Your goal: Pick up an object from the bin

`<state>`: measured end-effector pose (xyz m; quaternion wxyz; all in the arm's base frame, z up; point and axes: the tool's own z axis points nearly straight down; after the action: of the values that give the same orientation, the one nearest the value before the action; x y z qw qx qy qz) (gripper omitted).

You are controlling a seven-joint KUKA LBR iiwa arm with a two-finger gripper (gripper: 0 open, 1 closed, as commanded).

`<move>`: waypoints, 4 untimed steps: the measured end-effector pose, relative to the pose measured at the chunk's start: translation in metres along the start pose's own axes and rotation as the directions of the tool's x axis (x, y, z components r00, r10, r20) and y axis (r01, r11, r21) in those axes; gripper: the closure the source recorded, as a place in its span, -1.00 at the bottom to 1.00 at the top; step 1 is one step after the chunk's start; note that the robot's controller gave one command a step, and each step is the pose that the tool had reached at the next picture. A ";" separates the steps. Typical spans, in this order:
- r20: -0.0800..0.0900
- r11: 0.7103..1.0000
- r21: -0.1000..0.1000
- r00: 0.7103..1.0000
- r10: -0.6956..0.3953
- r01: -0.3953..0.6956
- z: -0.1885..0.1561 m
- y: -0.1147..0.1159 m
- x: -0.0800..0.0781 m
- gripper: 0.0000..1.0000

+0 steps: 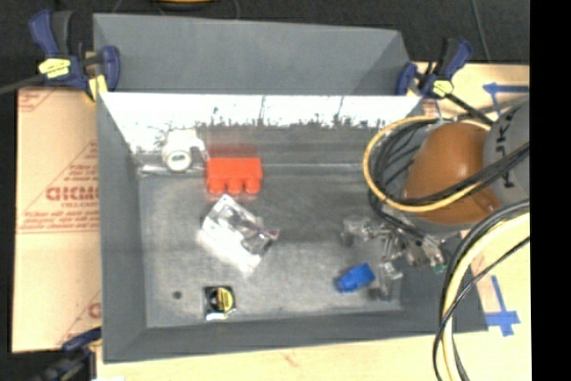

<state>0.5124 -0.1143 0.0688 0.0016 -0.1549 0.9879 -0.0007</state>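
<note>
My gripper [379, 259] is low in the bin's right front part, its metal fingers spread over the floor. A small blue object [354, 279] lies just left of the lower fingertip, close beside it, not between the fingers. Nothing sits between the fingers.
A clear plastic bag with something dark inside [234, 232] lies mid-bin. An orange-red block [235, 176] and a white tape roll [181, 156] sit near the back wall at left. A small black-and-yellow tape measure [218, 301] lies by the front wall. The arm's orange cover and cables overhang the right side.
</note>
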 end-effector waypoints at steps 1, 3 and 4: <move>-0.001 0.986 -0.002 0.986 -0.164 0.164 -0.032 0.034 0.017 -1.00; 0.003 0.998 0.001 0.998 -0.057 0.057 -0.002 0.026 0.017 -1.00; 0.007 0.998 0.004 0.998 -0.063 0.063 -0.003 0.025 0.016 -1.00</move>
<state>0.4894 -0.0958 0.0714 0.0052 -0.1858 0.9826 -0.0018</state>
